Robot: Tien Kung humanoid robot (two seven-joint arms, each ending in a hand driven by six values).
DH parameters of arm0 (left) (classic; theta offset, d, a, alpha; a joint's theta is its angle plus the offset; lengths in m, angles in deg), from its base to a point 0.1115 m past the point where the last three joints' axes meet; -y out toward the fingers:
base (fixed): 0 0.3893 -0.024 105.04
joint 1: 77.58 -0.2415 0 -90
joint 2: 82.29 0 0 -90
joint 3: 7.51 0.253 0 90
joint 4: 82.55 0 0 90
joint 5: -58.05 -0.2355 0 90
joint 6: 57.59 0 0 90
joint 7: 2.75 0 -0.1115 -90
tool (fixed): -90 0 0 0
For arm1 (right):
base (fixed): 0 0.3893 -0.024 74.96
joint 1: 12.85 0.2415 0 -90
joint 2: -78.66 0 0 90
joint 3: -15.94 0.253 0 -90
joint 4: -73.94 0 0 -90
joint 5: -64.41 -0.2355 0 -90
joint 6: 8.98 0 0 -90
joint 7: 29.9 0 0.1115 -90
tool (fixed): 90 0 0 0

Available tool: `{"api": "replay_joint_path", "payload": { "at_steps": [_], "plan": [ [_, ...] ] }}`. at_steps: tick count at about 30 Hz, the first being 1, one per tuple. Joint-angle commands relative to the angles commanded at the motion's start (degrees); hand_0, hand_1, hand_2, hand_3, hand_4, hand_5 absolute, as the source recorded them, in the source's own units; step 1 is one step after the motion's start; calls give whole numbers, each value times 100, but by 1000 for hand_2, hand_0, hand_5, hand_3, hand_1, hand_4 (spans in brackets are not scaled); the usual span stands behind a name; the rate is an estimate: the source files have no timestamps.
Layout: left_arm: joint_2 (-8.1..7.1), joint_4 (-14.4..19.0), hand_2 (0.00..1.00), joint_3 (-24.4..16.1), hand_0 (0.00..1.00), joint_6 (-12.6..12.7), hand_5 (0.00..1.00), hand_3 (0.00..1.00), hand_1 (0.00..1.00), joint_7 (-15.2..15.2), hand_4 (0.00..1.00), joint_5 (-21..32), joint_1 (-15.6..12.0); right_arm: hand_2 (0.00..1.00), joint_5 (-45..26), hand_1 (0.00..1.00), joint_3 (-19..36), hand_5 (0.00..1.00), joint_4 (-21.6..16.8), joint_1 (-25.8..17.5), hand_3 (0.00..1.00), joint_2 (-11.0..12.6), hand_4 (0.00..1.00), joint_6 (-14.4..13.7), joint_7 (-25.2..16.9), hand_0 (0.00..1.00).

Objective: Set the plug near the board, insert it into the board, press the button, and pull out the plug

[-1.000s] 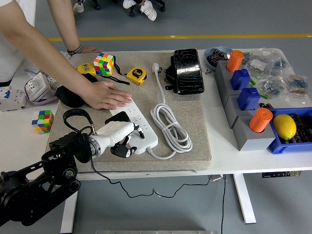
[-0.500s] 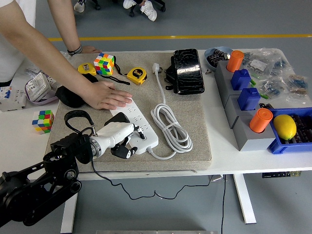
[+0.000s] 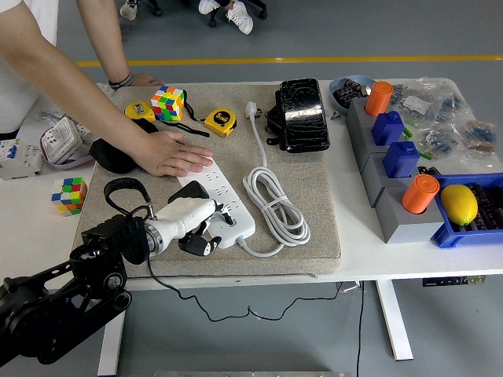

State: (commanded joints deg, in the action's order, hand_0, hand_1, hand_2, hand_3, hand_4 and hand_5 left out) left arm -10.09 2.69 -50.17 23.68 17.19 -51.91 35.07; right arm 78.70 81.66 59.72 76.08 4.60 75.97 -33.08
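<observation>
Plastics, fabric and a glossy pouch on a white table

The mat (image 3: 314, 196) looks like rough, matt beige cloth; the power strip (image 3: 228, 200) and its coiled cable (image 3: 275, 206) are smooth white plastic. The left hand (image 3: 189, 224) has a smooth white shell with black fingertips. The black pouch (image 3: 302, 114) is shiny and wrinkled. The lemon (image 3: 459, 203) looks matt yellow.

Robotics lab: white desk (image 3: 354, 259) with parts bins (image 3: 471, 232), bagged components (image 3: 448, 118), grey floor with yellow line (image 3: 314, 59).
</observation>
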Motion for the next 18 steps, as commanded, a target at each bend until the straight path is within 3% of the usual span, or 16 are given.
{"api": "replay_joint_path", "payload": {
  "at_steps": [7, 8, 13, 14, 15, 18],
  "plan": [
    [-58, 258, 122, -533, 53, 315, 2, 676, 36, -554, 676, 717, -158, 538, 7, 545, -13, 358, -1, 3, 507, -9, 831, 4, -1, 486],
    [-64, 235, 130, -583, 59, 385, 2, 650, 34, -651, 777, 829, -179, 539, 6, 545, -18, 357, 0, 4, 509, -11, 832, 5, 0, 486],
    [-88, -5, 130, -756, 59, 1047, 2, 650, 34, -1395, 777, 1200, -311, 539, -1, 545, -52, 357, 2, 2, 509, -5, 832, 5, 0, 486],
    [-89, -51, 200, -774, 146, 1172, 57, 596, 77, -1515, 791, 1252, -329, 538, -1, 546, -57, 358, 3, 4, 507, -3, 831, 5, 0, 488],
    [-85, -142, 200, -799, 146, 1357, 57, 596, 77, -1647, 791, 1317, -354, 538, 2, 546, -64, 358, 2, 10, 507, 2, 831, 5, 1, 488],
    [-61, -338, 200, -821, 146, 1675, 57, 596, 77, -1755, 791, 1295, -379, 538, -3, 546, -72, 358, 3, 16, 507, 0, 831, 7, 2, 488]
  ]
}}
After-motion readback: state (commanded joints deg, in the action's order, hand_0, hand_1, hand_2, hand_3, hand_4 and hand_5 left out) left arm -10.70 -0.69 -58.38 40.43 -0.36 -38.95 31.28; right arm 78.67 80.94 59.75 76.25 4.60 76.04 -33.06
